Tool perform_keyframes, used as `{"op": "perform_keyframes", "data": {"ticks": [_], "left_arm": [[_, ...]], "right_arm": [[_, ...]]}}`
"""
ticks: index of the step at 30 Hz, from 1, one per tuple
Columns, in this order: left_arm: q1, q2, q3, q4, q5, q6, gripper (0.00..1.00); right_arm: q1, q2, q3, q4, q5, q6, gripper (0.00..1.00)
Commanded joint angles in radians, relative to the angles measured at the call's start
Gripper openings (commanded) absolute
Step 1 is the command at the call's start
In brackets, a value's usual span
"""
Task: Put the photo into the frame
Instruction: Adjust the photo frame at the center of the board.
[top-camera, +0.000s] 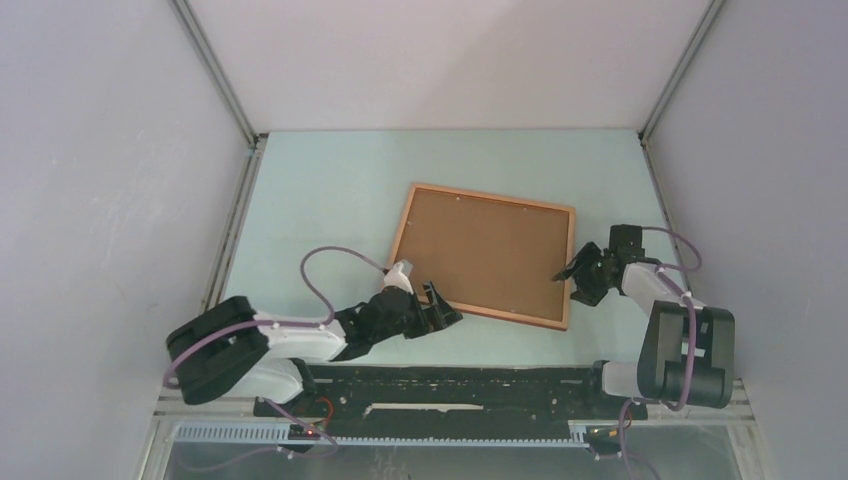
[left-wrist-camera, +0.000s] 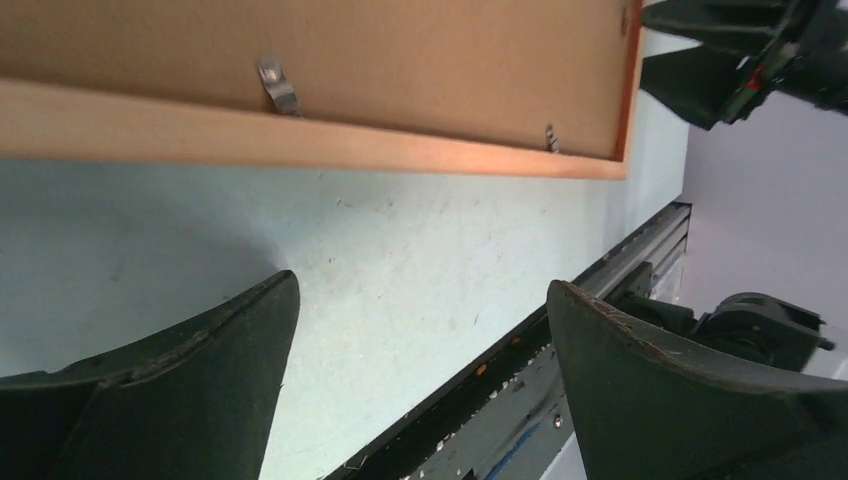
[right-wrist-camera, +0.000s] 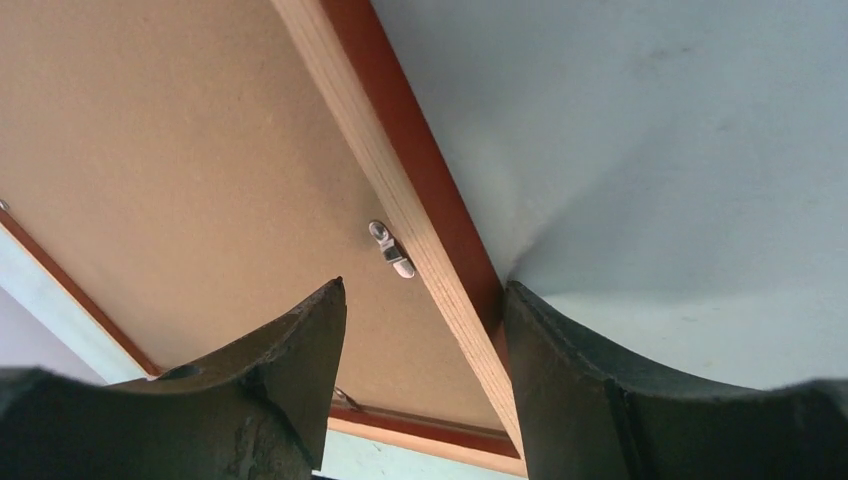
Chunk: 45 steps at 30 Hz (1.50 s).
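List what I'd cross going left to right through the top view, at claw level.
Left arm's shoulder → left claw, open, at the frame's near edge → frame, back side up → right claw, at the frame's right edge → right arm's shoulder.

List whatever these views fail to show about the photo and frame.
- Photo: in no view; the backing board fills the frame, so whether it lies beneath is unknown.
- Frame's front: faces the table in every view.
- Clips: mere specks from the top camera; wrist views catch a few, their hold unclear.
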Motion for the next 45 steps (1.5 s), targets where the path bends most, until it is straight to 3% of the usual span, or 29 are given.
{"op": "perform_keyframes", "data": {"ticks": [1,7,13,18,21,25,28,32,36,40,45], "left_arm": [[-0.047,0.089,0.052,0.181,-0.052,-0.090,1.00],[-0.011,0.149,0.035,0.212,-0.066,-0.131,1.00],[0.241,0.077,-0.055,0.214,0.043,-0.119,1.00],[0.413,-0.060,-0.040,0.019,0.069,-0.046,1.00],[0.493,-0.129,0.000,-0.164,0.048,0.034,1.00],[0.600,-0.213,0.038,-0.313,0.060,0.133,1.00],[0.588,-0.311,0.053,-0.353,0.072,0.231,0.99],[0.530,-0.375,0.105,-0.372,0.120,0.328,0.85],[0.402,-0.239,0.260,-0.423,0.123,0.406,0.74],[0.278,0.022,0.463,-0.483,0.140,0.472,0.64],[0.184,0.298,0.679,-0.514,0.181,0.524,0.40]], "right_arm": [[0.065,-0.008,-0.011,0.052,-0.072,0.002,0.66],[0.241,-0.033,-0.012,0.059,-0.072,0.063,0.66],[0.548,-0.056,-0.021,0.177,-0.026,0.251,0.66],[0.794,0.047,0.001,0.432,-0.031,0.436,0.65],[0.860,0.092,0.048,0.492,-0.027,0.439,0.65],[0.794,0.085,0.104,0.432,0.013,0.328,0.65],[0.682,0.059,0.125,0.404,0.016,0.271,0.65],[0.556,0.031,0.127,0.324,0.038,0.239,0.64],[0.469,0.052,0.125,0.261,0.026,0.193,0.64],[0.431,0.110,0.109,0.310,-0.033,0.202,0.60],[0.435,0.205,0.090,0.436,-0.088,0.257,0.54]]}}
